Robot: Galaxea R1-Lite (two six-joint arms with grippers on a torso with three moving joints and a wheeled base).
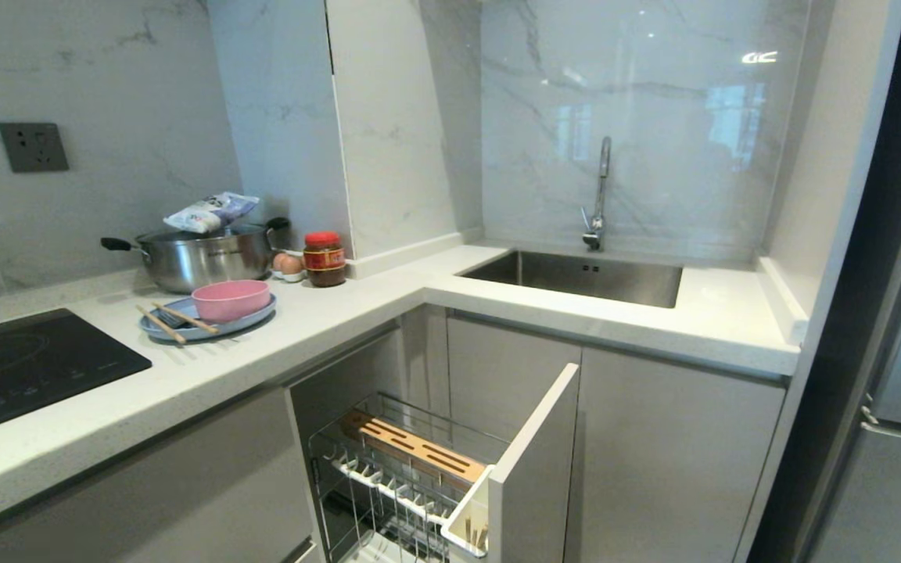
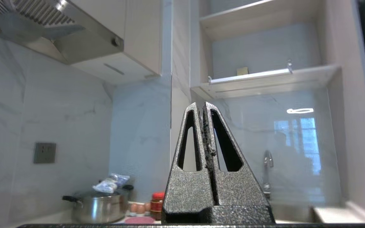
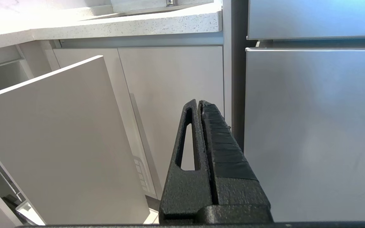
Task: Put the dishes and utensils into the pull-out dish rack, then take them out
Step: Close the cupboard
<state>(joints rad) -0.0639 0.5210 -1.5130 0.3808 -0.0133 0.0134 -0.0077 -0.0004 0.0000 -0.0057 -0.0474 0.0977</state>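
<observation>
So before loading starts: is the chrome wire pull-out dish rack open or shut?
Open: the chrome wire pull-out dish rack stands out from the cabinet, with its narrow white front panel forward and its prongs exposed.

a pink bowl (image 1: 231,299) sits on a light-blue plate (image 1: 251,321) on the counter, wooden chopsticks (image 1: 173,320) lying across the plate's left edge. the wire dish rack (image 1: 411,485) stands pulled out below, holding no dishes.

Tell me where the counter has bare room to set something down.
Free: the counter between the blue plate and the sink, and the strip right of the sink. Crowded: the back corner with the pot, eggs and red-lidded jar.
</observation>
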